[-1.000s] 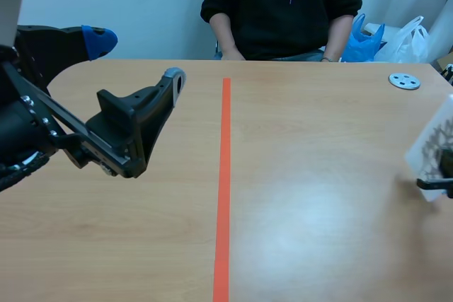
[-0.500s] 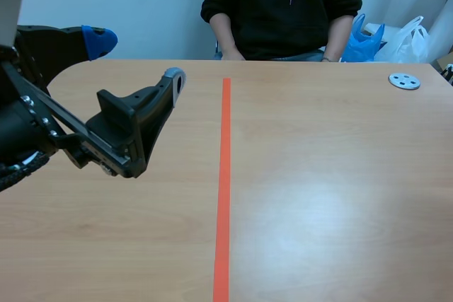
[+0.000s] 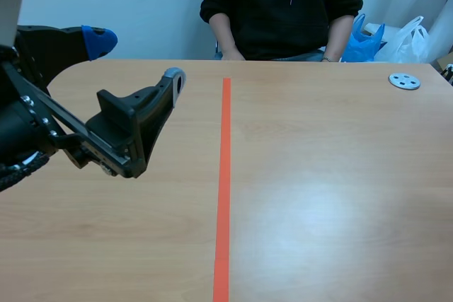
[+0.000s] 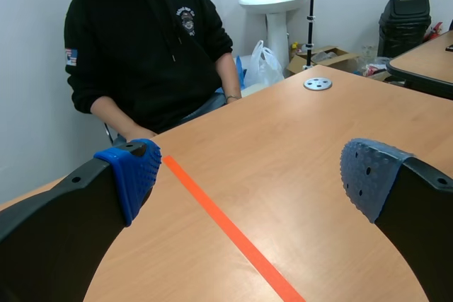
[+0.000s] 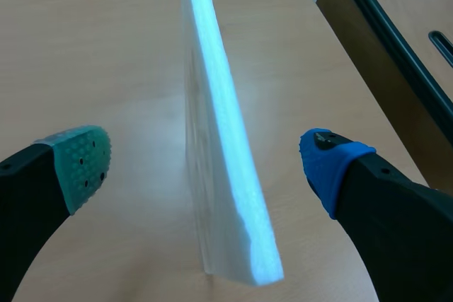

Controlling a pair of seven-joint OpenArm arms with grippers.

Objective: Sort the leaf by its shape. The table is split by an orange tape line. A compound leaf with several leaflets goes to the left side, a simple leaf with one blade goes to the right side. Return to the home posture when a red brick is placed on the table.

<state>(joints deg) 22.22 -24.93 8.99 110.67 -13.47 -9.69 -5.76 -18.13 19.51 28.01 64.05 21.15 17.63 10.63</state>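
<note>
1. Well left of the orange tape line (image 3: 224, 175), the left end effector (image 3: 136, 60) hangs raised above the bench (image 3: 333, 175). Its fingers are spread wide with nothing between them. One tip carries a blue pad (image 4: 134, 171) and the other a grey-blue pad (image 4: 364, 175).
2. The tape line runs straight down the middle of the bench, away from the robot.
3. At the far end of the tape line, across the bench, a person (image 3: 283, 5) in a black hooded top sits with forearms at the bench edge.
4. Well right of the tape line, near the far corner, a small grey disc (image 3: 404, 81) lies flat on the bench. Blue and white bags (image 3: 396, 39) sit behind it, off the bench.
5. The right end effector (image 5: 205, 166) shows only in its own wrist view. Its fingers are spread, with a thin white board (image 5: 219, 139) standing on edge between them. Neither pad touches the board.
6. The board's face is turned too sharply to tell what is on it, and on which side of the tape line it stands cannot be told.
</note>
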